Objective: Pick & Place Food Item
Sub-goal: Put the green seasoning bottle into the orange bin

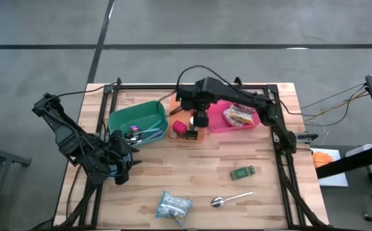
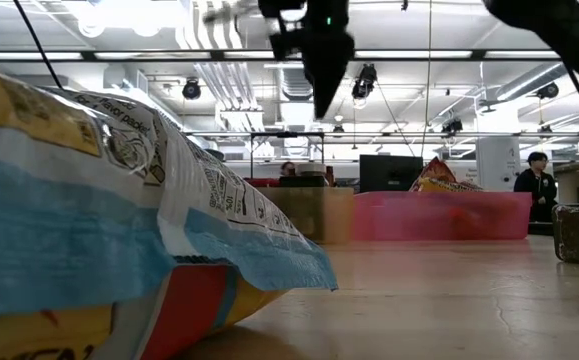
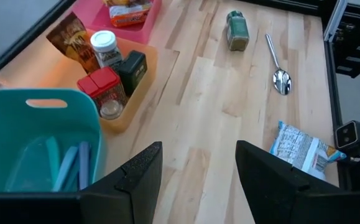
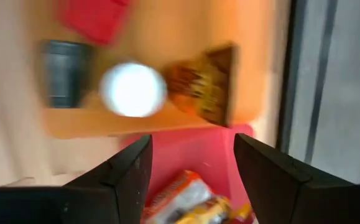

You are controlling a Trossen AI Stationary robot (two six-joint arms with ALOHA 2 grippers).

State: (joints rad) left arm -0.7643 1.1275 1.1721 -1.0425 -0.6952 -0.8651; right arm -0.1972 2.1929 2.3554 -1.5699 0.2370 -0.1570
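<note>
Showed the right gripper (image 1: 200, 120) hanging above the far middle of the tabletop (image 1: 173, 167), fingers spread moderately wide with nothing between them. Placed it over the edge where the orange tray (image 1: 202, 135) met the pink bin (image 1: 214, 122). Looked down, through the right wrist view, on a white-lidded jar (image 4: 133, 89), a dark jar (image 4: 64, 73), a red container (image 4: 92, 18) and a brown packet (image 4: 204, 90) in the tray. Held an orange snack packet (image 1: 240, 115) inside the pink bin, just beside the gripper.

Found the left gripper (image 3: 198, 146) waiting well above the left near side of the tabletop, fingers also apart and empty. Set a green bin (image 1: 124, 119) holding a few utensils just beyond it, touching the orange tray.

Left three things loose on the near half of the tabletop, well apart from both bins: a small green spice jar, a spoon (image 1: 227, 201), and a blue-and-white packet (image 1: 175, 205) closest to the near edge.

Judged the task as partly done: several food packets already in the pink bin, neither gripper carrying anything. Judged the green spice jar and the blue-and-white packet as probably yet to be picked up and placed. Could not tell which of them was meant next.
</note>
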